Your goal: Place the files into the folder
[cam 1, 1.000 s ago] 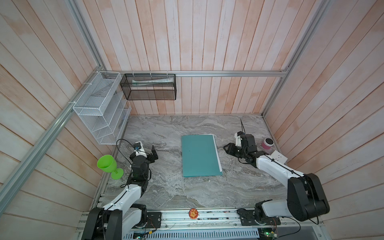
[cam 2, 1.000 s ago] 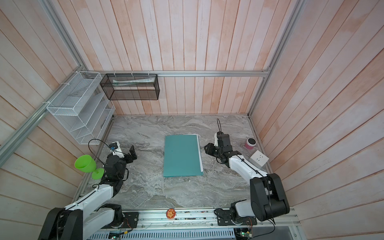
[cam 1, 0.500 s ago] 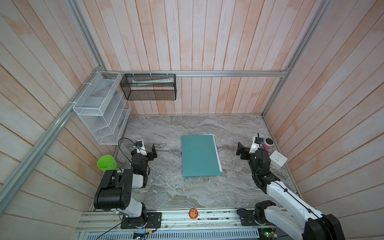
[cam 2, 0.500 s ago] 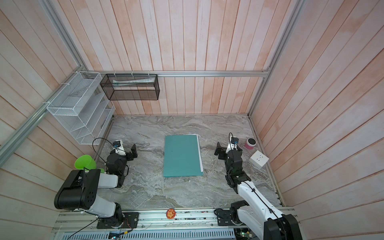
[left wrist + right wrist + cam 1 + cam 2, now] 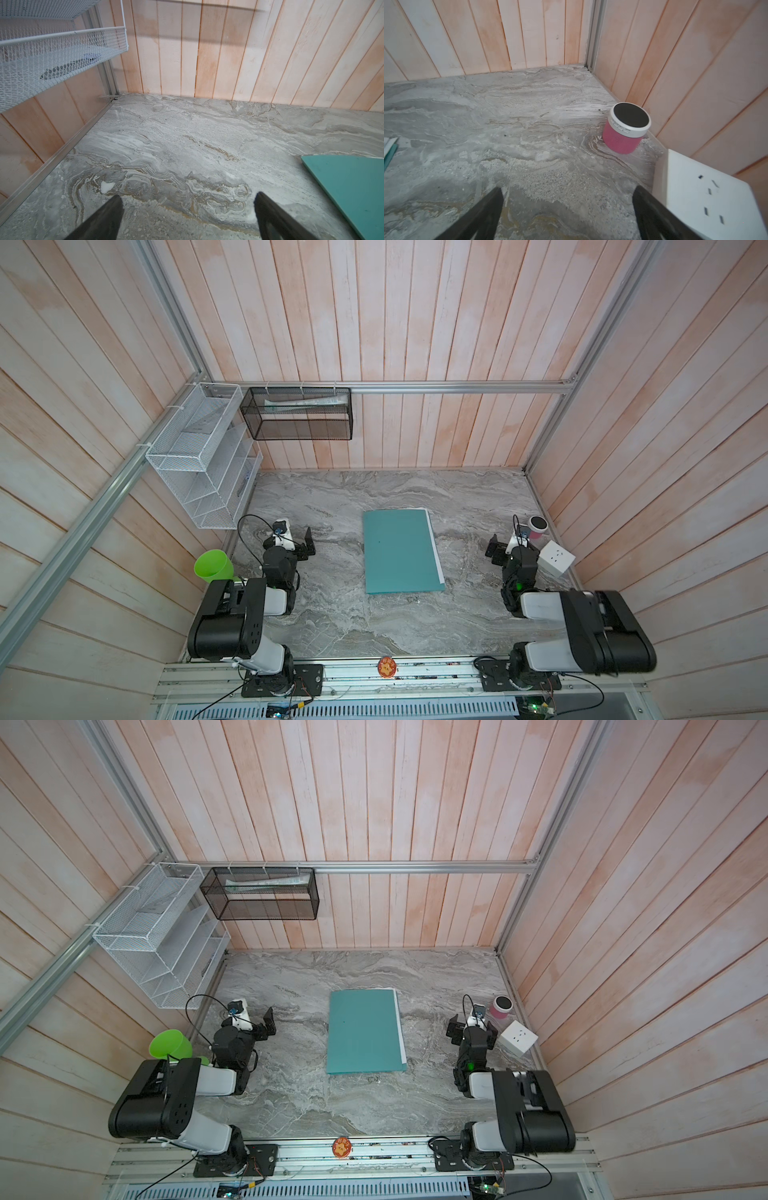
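The teal folder (image 5: 399, 551) (image 5: 363, 1031) lies shut and flat in the middle of the marble table. A thin white strip of the files (image 5: 433, 539) (image 5: 400, 1025) shows along its right edge under the cover; the rest is hidden. My left gripper (image 5: 293, 537) (image 5: 188, 199) is open and empty, well left of the folder, whose corner (image 5: 349, 187) shows in the left wrist view. My right gripper (image 5: 514, 545) (image 5: 568, 193) is open and empty at the table's right side, far from the folder.
A pink speaker (image 5: 626, 128) and a white socket cube (image 5: 708, 197) sit close by the right gripper, against the right wall. A green cup (image 5: 213, 566) stands behind the left arm. A white wire rack (image 5: 199, 460) and a black mesh basket (image 5: 297, 414) hang on the walls.
The right arm drew back from the folder's right edge to the right wall, and its gripper opened. The left gripper barely moved.
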Robot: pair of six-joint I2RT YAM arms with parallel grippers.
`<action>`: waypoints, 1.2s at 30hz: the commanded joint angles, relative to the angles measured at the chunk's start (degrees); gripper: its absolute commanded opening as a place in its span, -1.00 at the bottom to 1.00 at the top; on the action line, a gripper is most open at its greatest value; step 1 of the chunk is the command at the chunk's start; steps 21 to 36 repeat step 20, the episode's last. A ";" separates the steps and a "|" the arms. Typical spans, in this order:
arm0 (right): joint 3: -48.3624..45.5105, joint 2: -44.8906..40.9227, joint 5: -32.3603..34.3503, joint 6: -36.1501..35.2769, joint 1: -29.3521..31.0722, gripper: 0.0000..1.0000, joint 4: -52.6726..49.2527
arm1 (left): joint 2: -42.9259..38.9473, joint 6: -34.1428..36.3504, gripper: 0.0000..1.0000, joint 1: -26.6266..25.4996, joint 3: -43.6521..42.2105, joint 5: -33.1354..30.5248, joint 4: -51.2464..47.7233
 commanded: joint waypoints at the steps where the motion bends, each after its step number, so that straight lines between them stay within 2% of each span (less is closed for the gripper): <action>1: 0.53 -0.64 -6.51 -2.12 -1.03 0.96 7.35 | 0.00 1.04 1.00 -0.31 0.88 0.21 -0.02; 2: 1.89 -0.88 -7.59 -1.71 -1.64 0.96 5.19 | -0.05 1.08 1.00 -0.31 0.95 0.21 -0.10; 5: 0.42 0.89 -7.15 -0.90 -2.02 0.96 10.69 | -0.06 1.04 1.00 -0.40 0.97 0.16 -0.06; 9: 1.40 -0.28 -7.68 -1.27 -1.97 0.96 7.02 | -0.07 1.09 1.00 -0.40 1.00 0.21 -0.16; 36: 1.50 -0.14 -8.88 -0.83 -2.58 0.96 6.92 | -0.12 1.04 1.00 -0.23 1.15 0.82 -0.51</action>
